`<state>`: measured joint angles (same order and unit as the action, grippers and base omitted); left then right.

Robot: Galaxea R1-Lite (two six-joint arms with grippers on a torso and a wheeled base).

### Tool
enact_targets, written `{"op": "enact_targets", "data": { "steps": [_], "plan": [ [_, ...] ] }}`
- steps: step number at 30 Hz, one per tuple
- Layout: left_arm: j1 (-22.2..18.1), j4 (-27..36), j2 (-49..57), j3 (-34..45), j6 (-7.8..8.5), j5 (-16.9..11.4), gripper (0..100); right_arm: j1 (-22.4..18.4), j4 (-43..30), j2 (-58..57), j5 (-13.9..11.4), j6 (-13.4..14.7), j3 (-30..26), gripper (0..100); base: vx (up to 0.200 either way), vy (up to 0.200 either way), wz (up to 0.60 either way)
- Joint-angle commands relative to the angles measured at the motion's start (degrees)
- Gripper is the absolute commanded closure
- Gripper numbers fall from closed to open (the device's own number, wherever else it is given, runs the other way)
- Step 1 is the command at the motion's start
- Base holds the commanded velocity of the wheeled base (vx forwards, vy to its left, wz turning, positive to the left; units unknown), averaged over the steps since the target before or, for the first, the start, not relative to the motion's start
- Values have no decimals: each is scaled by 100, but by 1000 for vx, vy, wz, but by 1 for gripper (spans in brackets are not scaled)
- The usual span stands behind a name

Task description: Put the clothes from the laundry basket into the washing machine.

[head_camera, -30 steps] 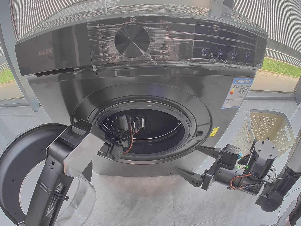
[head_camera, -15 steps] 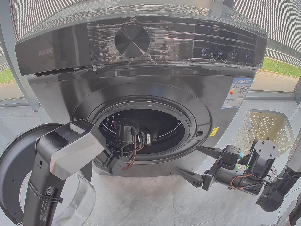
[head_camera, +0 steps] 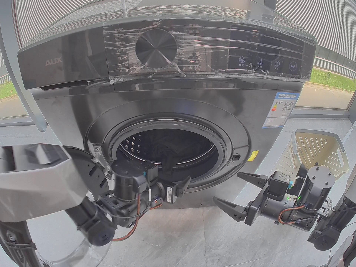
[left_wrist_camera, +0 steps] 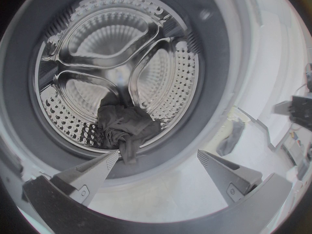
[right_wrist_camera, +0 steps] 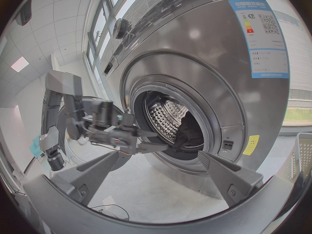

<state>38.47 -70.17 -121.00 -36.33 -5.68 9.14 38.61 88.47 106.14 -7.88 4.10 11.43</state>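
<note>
Door (head_camera: pixel 81 164) mostly hidden behind left arm (head_camera: pixel 37 182). Basket (head_camera: pixel 319 149): lower part behind right arm (head_camera: pixel 319 190), inside not visible; cut by frame edge in right wrist view. Clothes (left_wrist_camera: pixel 126 127): dark heap, piece count indeterminate. Panel (head_camera: pixel 207 52) print unreadable.

the left gripper (left_wrist_camera: pixel 156 152) is held low and points forward, fingers spread wide, empty. the right gripper (head_camera: pixel 227 188) hangs low at the right, pointing leftward, fingers likewise apart and empty.

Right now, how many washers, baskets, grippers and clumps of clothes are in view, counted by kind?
Washer: 1
Basket: 1
Clothes clump: 1
Grippers: 2 (left gripper, right gripper)
Total: 5
</note>
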Motion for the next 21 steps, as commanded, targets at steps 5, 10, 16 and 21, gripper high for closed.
{"op": "enact_targets", "data": {
  "steps": [5, 10, 16, 21],
  "plan": [
    [978, -287, 3030, 2288, -399, 35, 0, -20, 4, -929, 339, -5, -476, 0, 0, 0, 0],
    [908, -278, 3900, 2771, -399, 44, 0, -301, -31, -1597, 691, 30, -722, 0, 0, 0, 0],
    [793, -269, 4340, 3044, -258, 123, 0, -1075, -84, -2159, 656, 30, -1056, 0, 0, 0, 0],
    [767, -304, 4419, 3220, -91, 439, 0, -1330, -119, -2493, 638, 3, -1143, 0, -160, 0, 0]
  ]
}}
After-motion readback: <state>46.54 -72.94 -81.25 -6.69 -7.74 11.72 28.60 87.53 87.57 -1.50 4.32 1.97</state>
